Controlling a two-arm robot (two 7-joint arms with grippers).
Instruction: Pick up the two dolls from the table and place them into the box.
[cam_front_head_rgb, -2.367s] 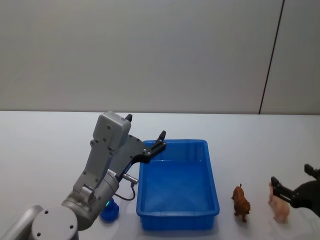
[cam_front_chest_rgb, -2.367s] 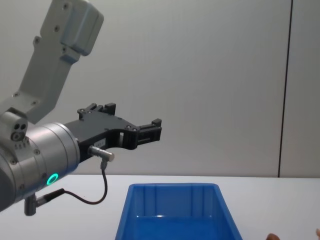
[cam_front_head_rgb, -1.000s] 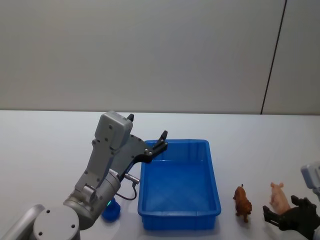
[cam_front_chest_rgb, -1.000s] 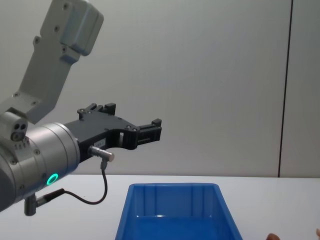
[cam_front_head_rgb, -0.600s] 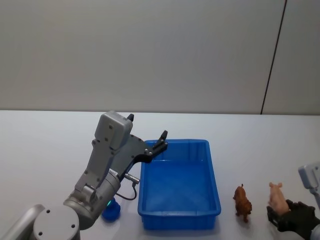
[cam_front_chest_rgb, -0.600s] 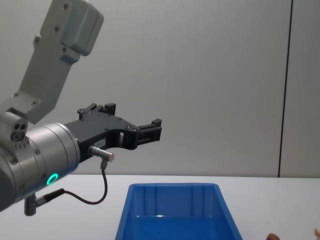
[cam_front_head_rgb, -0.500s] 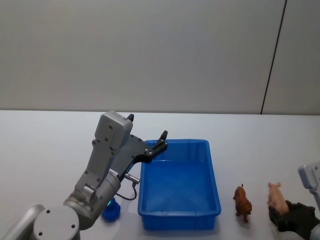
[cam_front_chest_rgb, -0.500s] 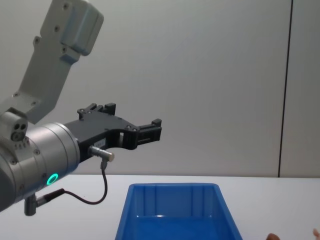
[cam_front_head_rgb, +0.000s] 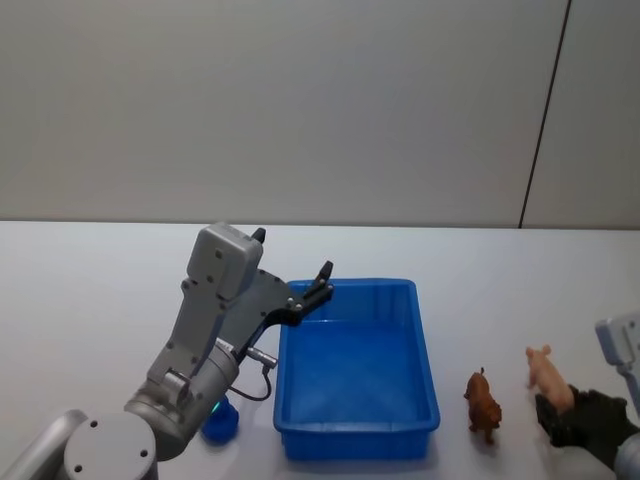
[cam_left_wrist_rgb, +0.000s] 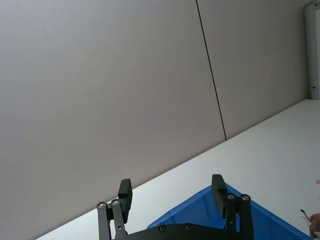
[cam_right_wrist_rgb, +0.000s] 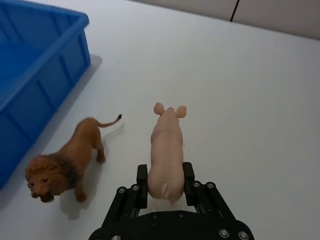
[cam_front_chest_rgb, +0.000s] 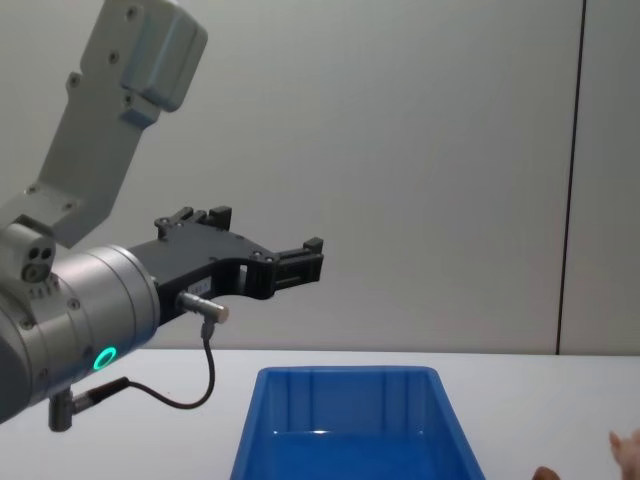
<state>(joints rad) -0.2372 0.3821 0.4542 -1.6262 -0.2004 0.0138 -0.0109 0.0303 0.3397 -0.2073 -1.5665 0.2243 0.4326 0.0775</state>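
One pink pig doll (cam_right_wrist_rgb: 166, 145) clamped in right hand (cam_right_wrist_rgb: 165, 181); left hand (cam_left_wrist_rgb: 171, 186) spread open above box (cam_front_head_rgb: 427, 340)

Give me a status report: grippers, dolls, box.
Right gripper shut on pink pig doll. Left gripper open, raised near far left corner of box. Lion doll standing on table, between pig and box.

left gripper (cam_left_wrist_rgb: 171, 192): raised, fingers apart | right gripper (cam_right_wrist_rgb: 165, 176): low, clamping pink doll (cam_right_wrist_rgb: 166, 142)

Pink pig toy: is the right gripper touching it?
Touching. Right wrist view shows the right gripper clamped on both flanks of the pink pig toy.
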